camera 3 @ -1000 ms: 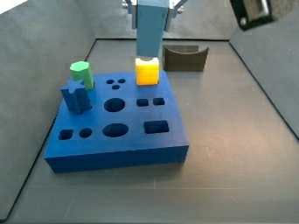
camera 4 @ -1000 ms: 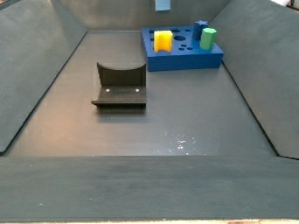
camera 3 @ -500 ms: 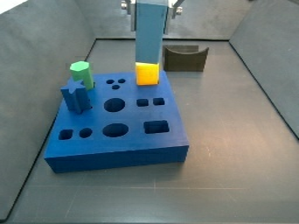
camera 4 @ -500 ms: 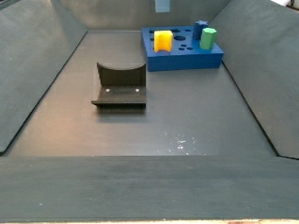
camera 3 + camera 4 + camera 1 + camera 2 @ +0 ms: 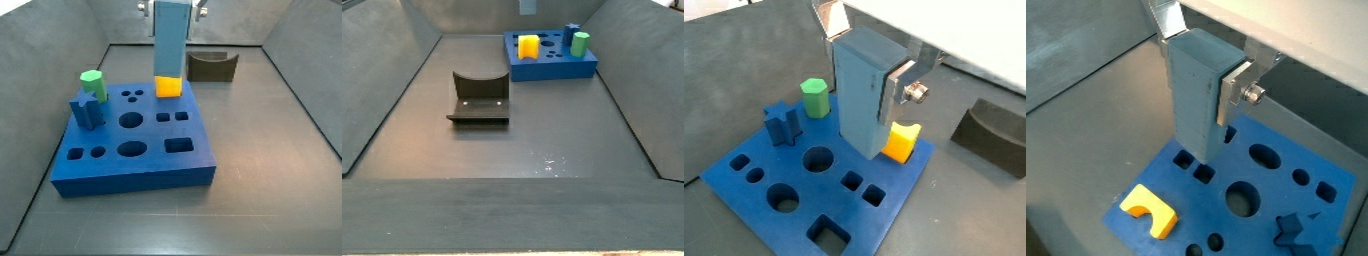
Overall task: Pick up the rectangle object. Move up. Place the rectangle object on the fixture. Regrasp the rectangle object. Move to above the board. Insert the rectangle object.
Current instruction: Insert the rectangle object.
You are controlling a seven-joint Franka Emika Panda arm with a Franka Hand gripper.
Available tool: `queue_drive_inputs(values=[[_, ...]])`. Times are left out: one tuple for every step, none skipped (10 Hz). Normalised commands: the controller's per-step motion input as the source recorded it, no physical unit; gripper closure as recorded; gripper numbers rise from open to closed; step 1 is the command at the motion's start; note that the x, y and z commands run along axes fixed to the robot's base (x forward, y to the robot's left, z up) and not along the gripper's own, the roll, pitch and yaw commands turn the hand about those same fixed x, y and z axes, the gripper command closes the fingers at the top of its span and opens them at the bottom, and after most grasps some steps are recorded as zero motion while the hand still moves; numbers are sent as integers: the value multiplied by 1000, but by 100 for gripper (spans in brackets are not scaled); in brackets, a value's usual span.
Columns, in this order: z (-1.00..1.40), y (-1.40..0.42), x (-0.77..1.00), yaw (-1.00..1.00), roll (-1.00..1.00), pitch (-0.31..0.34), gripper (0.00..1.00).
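The rectangle object [image 5: 865,95] [image 5: 1197,95] is a slate grey-blue block hanging upright. My gripper [image 5: 865,60] [image 5: 1200,60] is shut on its upper end, a silver finger [image 5: 898,85] pressed to each side. In a side view the rectangle object [image 5: 171,40] hangs from the gripper [image 5: 171,8] above the far part of the bright-blue board [image 5: 134,172] [image 5: 798,215] [image 5: 1313,205] [image 5: 556,68]. Its lower end is clear of the holes. The dark fixture [image 5: 211,66] [image 5: 478,97] [image 5: 989,135] stands apart on the floor with nothing on it.
A yellow arched piece [image 5: 168,86] [image 5: 901,140] [image 5: 1146,208] [image 5: 529,46], a green peg [image 5: 91,82] [image 5: 814,97] [image 5: 580,43] and a dark blue peg [image 5: 87,108] [image 5: 782,125] [image 5: 1289,228] stand on the board. Sloped grey walls [image 5: 382,90] enclose the floor.
The gripper has turned with the block still held. In the side view the block's lower end now reaches further down over the yellow piece, and a dark wrist part has left the picture.
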Motion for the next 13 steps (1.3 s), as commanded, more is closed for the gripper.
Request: queue_drive_inputs(values=[[0, -43, 0, 0, 11, 0, 100], [0, 0, 0, 0, -17, 0, 100], [-423, -26, 0, 0, -291, -103, 100], [-669, -251, 154, 89, -320, -37, 100], [-703, -366, 369, 177, -334, 0, 100], [-751, -606, 391, 297, -274, 0, 100], [-194, -260, 0, 189, -103, 0, 100], [0, -43, 0, 0, -29, 0, 100], [-254, -534, -9, 126, -180, -6, 100], [-254, -683, -23, 271, -269, -34, 100], [-63, -100, -57, 151, -109, -54, 100], [-51, -3, 0, 31, 0, 0, 100], [-220, -274, -34, 723, -197, 71, 100]])
